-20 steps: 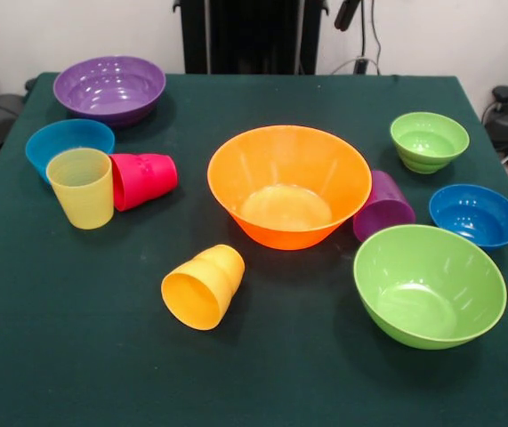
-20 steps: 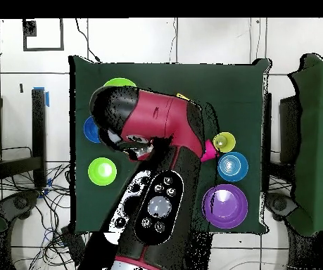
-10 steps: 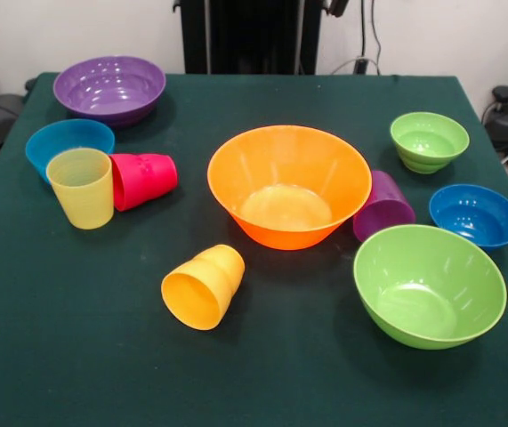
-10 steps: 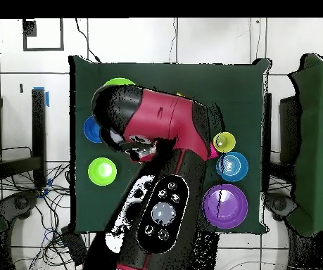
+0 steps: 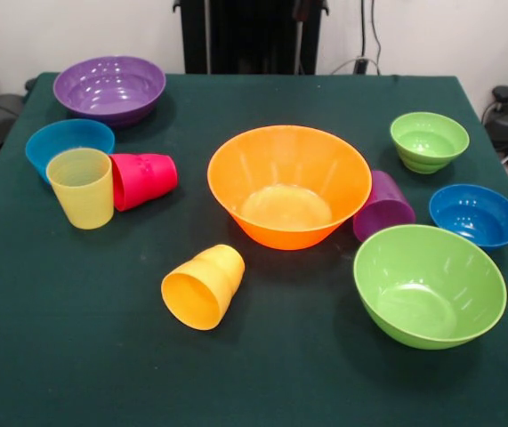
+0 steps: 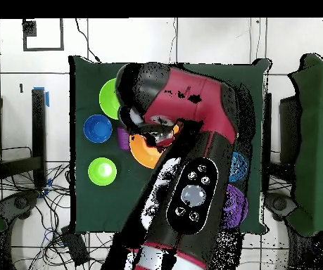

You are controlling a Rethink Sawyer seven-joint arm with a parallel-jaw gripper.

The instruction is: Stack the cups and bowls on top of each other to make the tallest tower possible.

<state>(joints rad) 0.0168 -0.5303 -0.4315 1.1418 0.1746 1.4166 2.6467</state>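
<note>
The large orange bowl (image 5: 236, 156) stands upright mid-table, with nothing stacked in it. A purple cup (image 5: 383, 206) lies on its side against the bowl's right. A yellow-orange cup (image 5: 203, 286) lies on its side in front. At the left, a pale yellow cup (image 5: 81, 187) stands upright beside a tipped red-pink cup (image 5: 143, 180) and a small blue bowl (image 5: 68, 140). The large purple bowl (image 5: 109, 87) is at the far left and the large lime bowl (image 5: 429, 283) at the near right. My gripper (image 5: 308, 7) shows only as a dark tip at the top edge.
A small lime bowl (image 5: 429, 140) and a second small blue bowl (image 5: 475, 214) sit at the right. In the overhead view my red arm (image 6: 192, 119) hangs high over the table and hides all the cups but the purple one and part of the orange bowl (image 6: 143, 151).
In the overhead view my arm has swung to the right, uncovering the large lime bowl. The dark tip in the front view slid left. Nothing on the table has moved.
</note>
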